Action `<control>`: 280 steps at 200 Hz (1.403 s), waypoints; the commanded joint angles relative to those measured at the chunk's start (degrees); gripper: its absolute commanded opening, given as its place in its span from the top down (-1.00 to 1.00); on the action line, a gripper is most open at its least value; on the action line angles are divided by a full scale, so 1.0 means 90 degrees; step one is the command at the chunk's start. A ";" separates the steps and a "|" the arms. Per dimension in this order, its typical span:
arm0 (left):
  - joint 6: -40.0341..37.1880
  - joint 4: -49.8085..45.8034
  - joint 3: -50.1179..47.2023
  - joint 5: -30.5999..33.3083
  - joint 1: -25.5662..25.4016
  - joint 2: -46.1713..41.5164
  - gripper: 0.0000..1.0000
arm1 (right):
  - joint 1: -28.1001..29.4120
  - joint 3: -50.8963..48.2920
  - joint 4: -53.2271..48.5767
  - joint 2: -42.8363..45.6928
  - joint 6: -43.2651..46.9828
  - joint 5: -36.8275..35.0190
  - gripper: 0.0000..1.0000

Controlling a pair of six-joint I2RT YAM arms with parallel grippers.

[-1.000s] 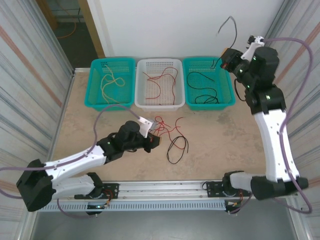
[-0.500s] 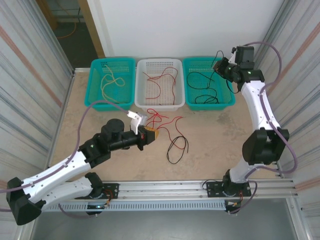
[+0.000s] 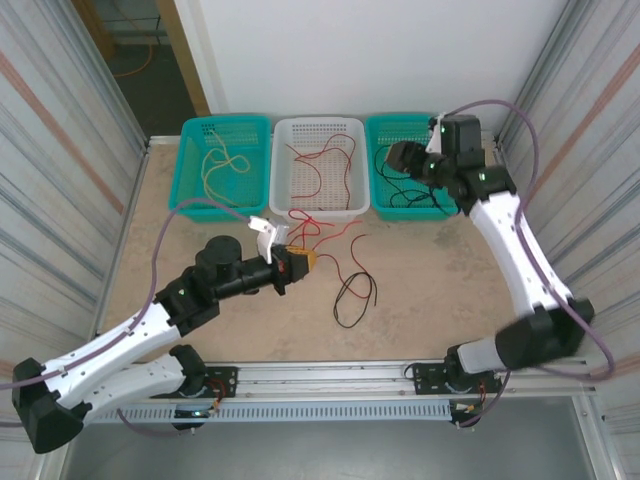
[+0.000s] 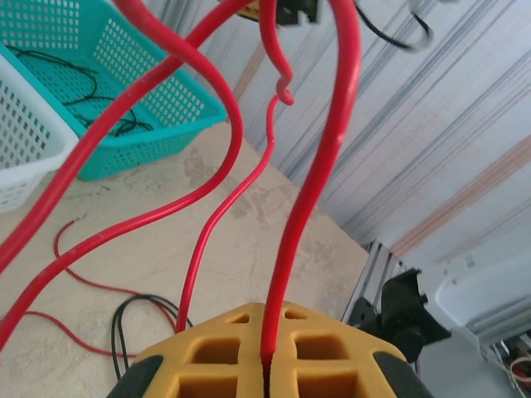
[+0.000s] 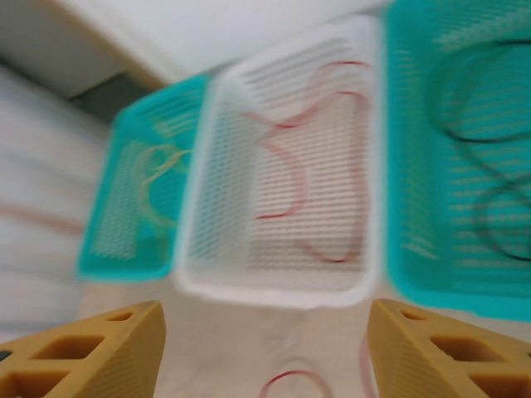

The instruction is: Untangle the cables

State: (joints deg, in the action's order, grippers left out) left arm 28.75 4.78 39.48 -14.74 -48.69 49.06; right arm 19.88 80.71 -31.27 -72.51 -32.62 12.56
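Partly complete: thin yellow, red and black cables (image 3: 222, 165) lie sorted in three perforated plastic baskets (image 3: 315, 211), a red-and-black tangle (image 3: 345, 275) is left on the beige tabletop (image 3: 440, 270), the left fingers (image 4: 207, 361) clamp one red cable (image 4: 305, 207) beside it, and the right fingers (image 5: 91, 352) stand wide and empty.

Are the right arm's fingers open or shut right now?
Open. The right wrist view shows the two yellow fingers far apart, nothing between them, the white basket visible through the gap.
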 commanded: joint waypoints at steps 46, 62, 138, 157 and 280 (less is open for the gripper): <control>0.0397 0.0826 -0.0037 -0.0295 0.0233 -0.0045 1.00 | 0.1704 -0.1044 0.1379 0.1329 -0.0207 0.1082 -0.18; 0.0327 0.0771 0.0045 -0.0546 0.0276 -0.0111 1.00 | 0.1978 -0.0978 0.1138 0.1287 0.0195 0.1135 -0.10; 0.0051 0.0349 0.0267 -0.1049 0.0529 -0.0345 1.00 | 0.2358 -0.0109 -0.0026 0.0566 0.1251 0.1897 -0.13; 0.0039 0.0357 0.0290 -0.1157 0.0547 -0.0311 1.00 | 0.2451 0.0094 -0.0136 0.0423 0.1319 0.1827 -0.12; 0.0014 0.0310 0.0356 -0.1526 0.0605 -0.0288 1.00 | 0.2810 0.0543 -0.0330 -0.0068 0.1632 0.1164 0.23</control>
State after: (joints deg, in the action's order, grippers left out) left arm 30.24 7.22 40.60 -26.68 -43.55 46.83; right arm 44.42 82.98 -33.47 -72.73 -19.62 24.45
